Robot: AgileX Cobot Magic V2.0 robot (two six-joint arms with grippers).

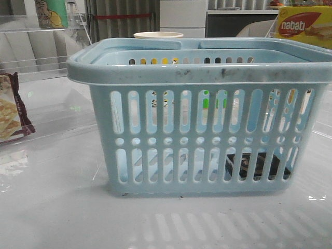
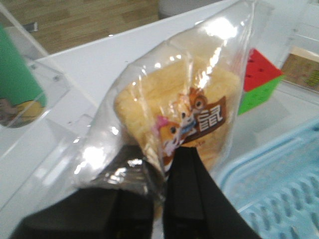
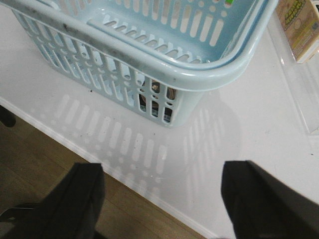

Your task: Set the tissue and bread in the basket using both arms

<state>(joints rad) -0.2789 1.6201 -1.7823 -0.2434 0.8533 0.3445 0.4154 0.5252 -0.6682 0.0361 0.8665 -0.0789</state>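
The light-blue basket [image 1: 207, 72] fills the middle of the front view, and neither gripper shows there. A dark flat tissue packet [image 1: 257, 165] lies on the basket floor at its right end, seen through the slots; the right wrist view shows the tissue [image 3: 158, 95] behind the corner slots. My left gripper [image 2: 162, 159] is shut on the clear bag of the golden-brown bread [image 2: 169, 104], held up beside the basket's rim [image 2: 259, 169]. My right gripper [image 3: 162, 194] is open and empty, above the table's front edge, a little way off the basket's corner [image 3: 199, 74].
A maroon-edged cracker packet [image 1: 10, 106] lies at the left. A yellow and red box [image 1: 305, 23] stands at the back right, a pale cup [image 1: 158, 35] behind the basket. A red and green cube [image 2: 259, 82] and a green can [image 2: 17, 79] sit near the bread. Clear acrylic dividers stand around.
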